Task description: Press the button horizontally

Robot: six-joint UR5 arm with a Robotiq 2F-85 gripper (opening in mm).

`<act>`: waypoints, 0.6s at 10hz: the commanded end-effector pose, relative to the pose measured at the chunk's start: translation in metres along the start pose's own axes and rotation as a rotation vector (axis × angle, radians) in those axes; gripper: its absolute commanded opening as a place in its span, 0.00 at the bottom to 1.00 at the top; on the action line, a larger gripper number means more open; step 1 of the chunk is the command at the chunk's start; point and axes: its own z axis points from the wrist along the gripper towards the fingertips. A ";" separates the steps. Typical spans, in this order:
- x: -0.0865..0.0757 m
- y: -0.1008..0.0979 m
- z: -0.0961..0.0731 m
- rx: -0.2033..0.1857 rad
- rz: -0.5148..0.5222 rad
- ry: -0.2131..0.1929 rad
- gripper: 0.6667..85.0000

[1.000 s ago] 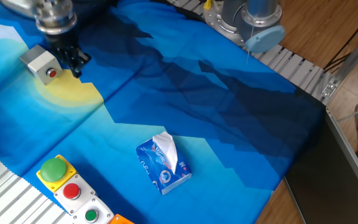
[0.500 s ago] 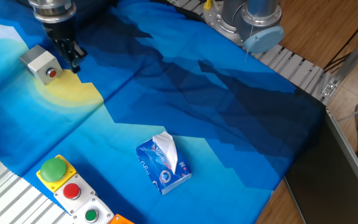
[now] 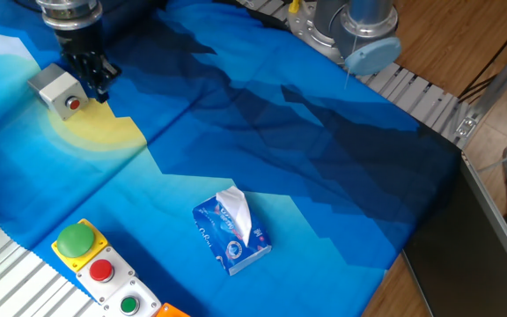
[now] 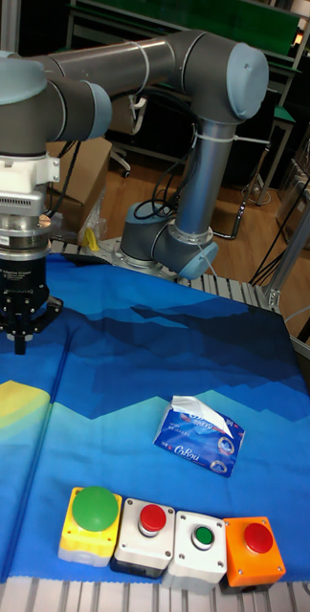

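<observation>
The blue cloth (image 3: 262, 150) fills most of the frame, with the tissue pack (image 3: 231, 233) lying low in the middle. At the upper left sits the grey box (image 3: 55, 85), its red button (image 3: 74, 104) facing lower right. The gripper (image 3: 98, 84) hangs just beside it, its fingers together. This looks like the approach: the task calls for a level, sideways push onto the button.

The arm (image 4: 126, 67) is made of dark grey tubes with pale blue-grey round joint caps; a white ribbed block and a silver ring sit at the wrist; below them a black pincer (image 4: 19, 337) body; thin cables run near the base.
</observation>
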 end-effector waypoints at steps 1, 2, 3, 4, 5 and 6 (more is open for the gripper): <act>0.015 -0.001 -0.004 0.019 0.112 0.057 0.00; 0.021 0.021 -0.013 0.066 0.156 0.065 0.00; 0.026 0.046 -0.020 0.073 0.193 0.060 0.00; 0.029 0.068 -0.027 0.080 0.213 0.067 0.00; 0.028 0.092 -0.030 0.077 0.241 0.066 0.00; 0.022 0.131 -0.031 0.056 0.301 0.051 0.00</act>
